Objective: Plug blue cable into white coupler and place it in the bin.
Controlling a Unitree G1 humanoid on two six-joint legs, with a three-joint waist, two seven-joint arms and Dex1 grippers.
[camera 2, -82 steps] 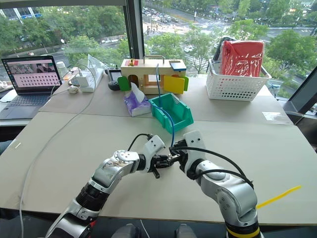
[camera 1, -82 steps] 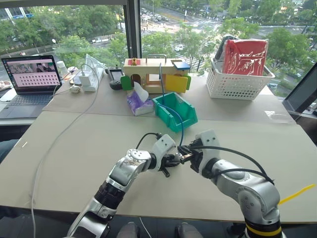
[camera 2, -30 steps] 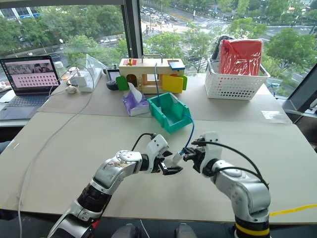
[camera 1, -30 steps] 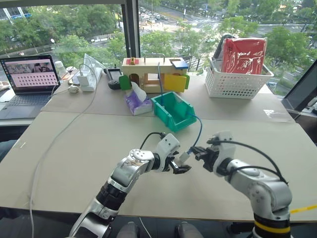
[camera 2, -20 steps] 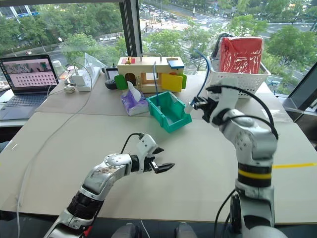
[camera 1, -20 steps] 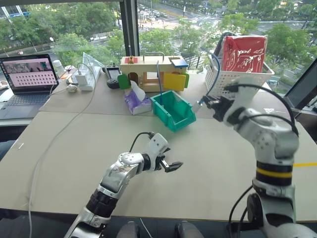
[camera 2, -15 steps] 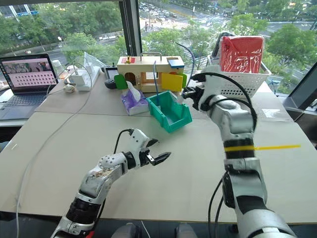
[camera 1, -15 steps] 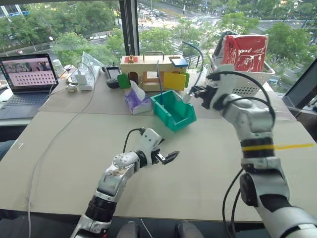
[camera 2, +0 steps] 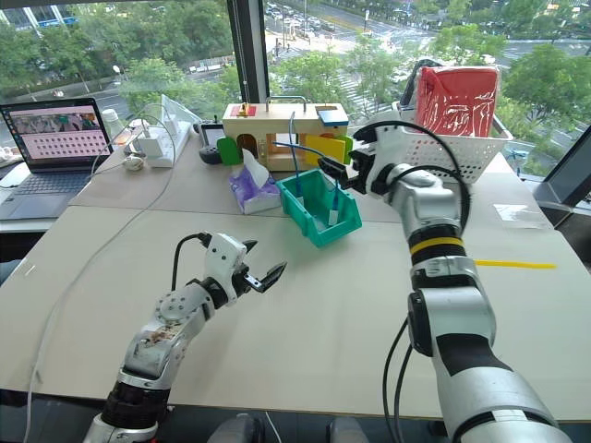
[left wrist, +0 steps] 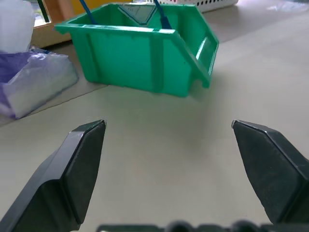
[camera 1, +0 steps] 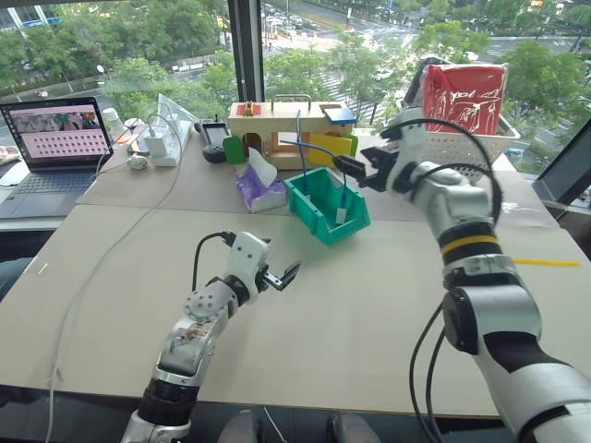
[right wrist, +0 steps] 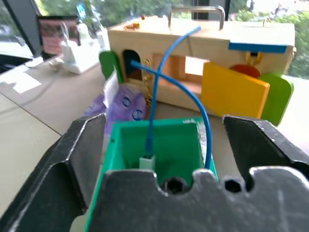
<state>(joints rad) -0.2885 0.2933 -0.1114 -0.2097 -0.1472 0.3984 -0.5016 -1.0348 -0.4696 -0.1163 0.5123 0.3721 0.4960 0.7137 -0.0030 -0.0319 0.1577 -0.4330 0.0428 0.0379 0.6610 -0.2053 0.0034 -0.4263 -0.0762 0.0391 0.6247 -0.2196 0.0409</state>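
Note:
The teal bin [camera 1: 325,220] stands at mid-table in front of a wooden box. The blue cable [camera 1: 300,166] stands in it, one end arching up and out over the rim. The white coupler [camera 1: 340,214] hangs on the cable's lower end inside the bin. My right gripper [camera 1: 355,172] hovers just above the bin's right side, open, holding nothing. My left gripper [camera 1: 281,275] is open over bare table, nearer me than the bin [left wrist: 145,48].
A wooden box [camera 1: 286,125] with coloured doors and a purple tissue pack [camera 1: 259,189] sit right behind and beside the bin. A white lattice basket [camera 1: 462,125] with a red bag stands at back right. A laptop [camera 1: 55,138] and a long white cord [camera 1: 111,240] lie at left.
My right gripper carried the cable and coupler up from beside my left gripper to the bin and opened; they now rest in the bin. My left gripper drew away to the left, now open.

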